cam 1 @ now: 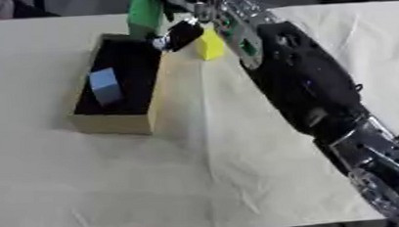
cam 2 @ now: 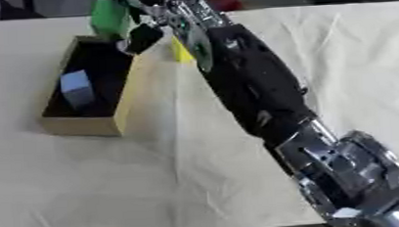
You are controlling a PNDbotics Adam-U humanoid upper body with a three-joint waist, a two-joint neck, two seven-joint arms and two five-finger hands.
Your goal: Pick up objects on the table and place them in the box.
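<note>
Left eye view: right hand reaches across worktop to far end of box, fingers curled round green block above far rim. Blue block lies inside box. Yellow block on worktop just right of box.

Right eye view: right arm hides most of yellow block; same layout.

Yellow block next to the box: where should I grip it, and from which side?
Grip the yellow block across its upright side faces, coming from above and the right. The box wall stands close on its left, and the right robot hand already crowds that side.
</note>
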